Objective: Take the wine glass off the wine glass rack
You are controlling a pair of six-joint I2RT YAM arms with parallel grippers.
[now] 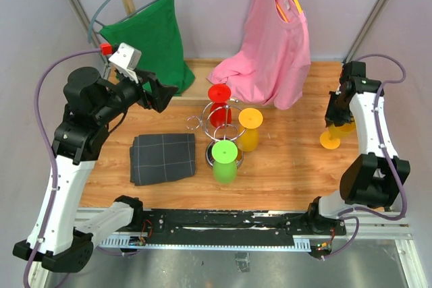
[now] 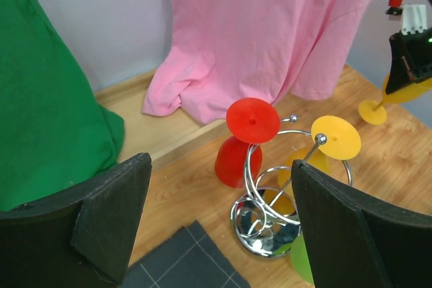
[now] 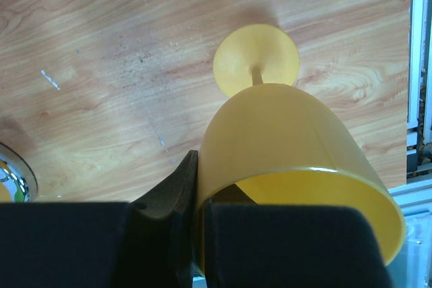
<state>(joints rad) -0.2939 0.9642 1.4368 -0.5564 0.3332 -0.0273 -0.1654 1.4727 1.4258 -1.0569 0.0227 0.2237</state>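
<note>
Wine glass of translucent yellow-orange plastic [image 3: 283,133] is off the stand, held at its rim by the right end effector [image 3: 197,208]. The end effector is pinched on the bowl's wall, one black pad outside and the other inside the bowl. The glass's stem and round foot point down, away from the end effector, toward the light wooden worktop [image 3: 101,52]. Whether the foot touches the wood cannot be told.

Well apart from this end effector, out to its left, stands the shiny chrome wire wine glass rack with a round domed base and looping arms [image 2: 256,228]. The rack carries three more plastic glasses, all hung upside down with their feet uppermost. They are a red one [image 2: 236,160], a yellow one [image 2: 335,137] and a green one [image 1: 225,160].

The left end effector [image 2: 219,187] is raised off the worktop with its black fingers spread wide and nothing between them. From its wrist camera the rack lies ahead and below, framed between the two fingers, with the red glass nearest. A dark grey folded cloth with pale grid lines [image 1: 163,158] lies below it on the worktop. Behind it a green garment [image 1: 154,38] hangs on a hanger. Beyond the rack hangs a pink shirt [image 1: 273,38], its hem resting on a pale wooden board.
</note>
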